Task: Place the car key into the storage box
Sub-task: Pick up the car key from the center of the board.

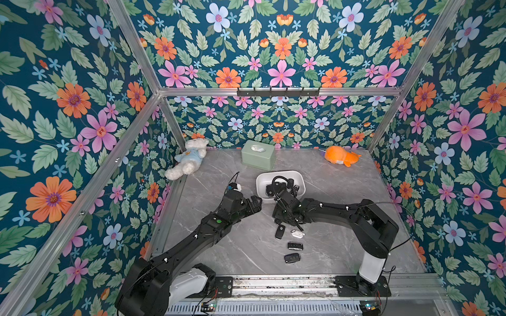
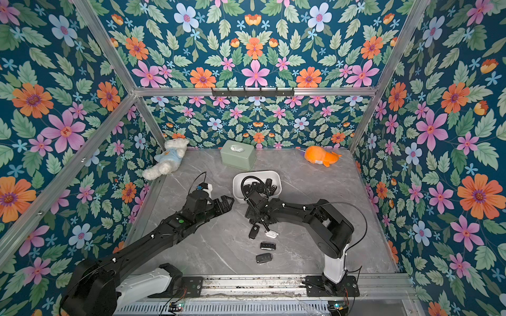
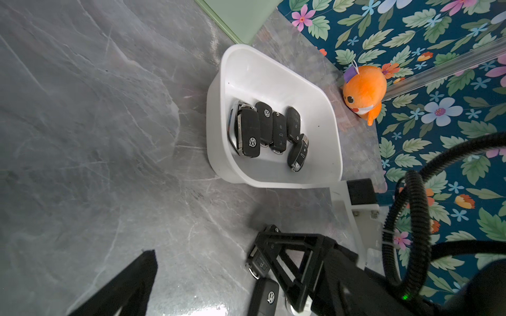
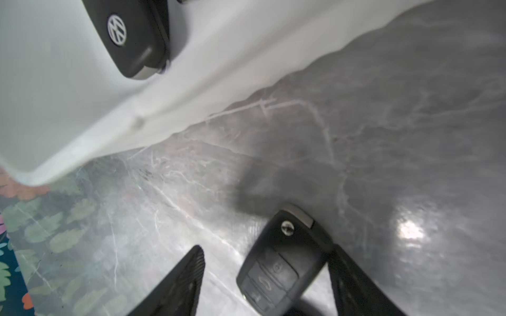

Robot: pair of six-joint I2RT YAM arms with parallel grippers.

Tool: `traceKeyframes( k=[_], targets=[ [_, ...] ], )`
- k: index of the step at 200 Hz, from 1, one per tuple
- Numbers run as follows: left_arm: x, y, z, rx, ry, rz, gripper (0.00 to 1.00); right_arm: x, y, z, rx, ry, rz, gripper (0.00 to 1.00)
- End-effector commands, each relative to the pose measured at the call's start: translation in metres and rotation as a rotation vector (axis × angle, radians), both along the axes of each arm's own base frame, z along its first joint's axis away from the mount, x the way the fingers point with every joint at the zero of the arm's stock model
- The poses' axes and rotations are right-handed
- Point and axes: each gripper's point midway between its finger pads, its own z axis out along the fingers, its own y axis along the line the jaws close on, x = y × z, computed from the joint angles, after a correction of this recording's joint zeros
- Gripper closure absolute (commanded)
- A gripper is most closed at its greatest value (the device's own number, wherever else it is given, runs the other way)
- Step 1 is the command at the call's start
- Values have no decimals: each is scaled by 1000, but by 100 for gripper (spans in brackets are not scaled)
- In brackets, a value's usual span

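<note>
The white storage box [image 1: 280,173] [image 2: 257,173] [image 3: 219,95] stands mid-table and holds several black car keys [image 3: 262,125]. My right gripper [image 1: 282,220] [image 4: 267,254] is down at the table just in front of the box, jaws open. A black car key [image 4: 284,262] [image 3: 258,264] lies between its fingers, touching one finger, with a gap to the other. My left gripper [image 1: 256,201] [image 2: 228,201] hovers wide open and empty, left of the box's near corner. Both of its fingers [image 3: 131,287] show in the left wrist view.
Loose fobs lie in front of the right gripper: a black one [image 1: 279,232], a white one [image 1: 297,234] and two more black ones [image 1: 295,246] [image 1: 292,258]. At the back stand a sage-green tissue box [image 1: 258,154], a white teddy [image 1: 189,158] and an orange plush [image 1: 341,156].
</note>
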Motion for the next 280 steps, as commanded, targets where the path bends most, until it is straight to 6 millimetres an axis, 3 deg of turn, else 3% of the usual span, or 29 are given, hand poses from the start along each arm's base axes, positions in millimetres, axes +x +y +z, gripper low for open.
traceKeyframes(
  k=[1,35,84,229,280],
  targets=[
    [0,4,1,3,-6,20,0,-9,-11,-15,-80,49,7,27],
    [0,5,1,5,-5,22,0,-3,-3,-16,-105,43,30,27],
    [-1,8,0,9,-4,27,0,-15,-10,-23,-170,59,49,31],
    [-3,11,-3,5,5,41,0,-18,-10,-33,-348,48,125,61],
    [-3,13,-4,5,9,49,0,-12,0,-20,-304,13,129,70]
  ],
)
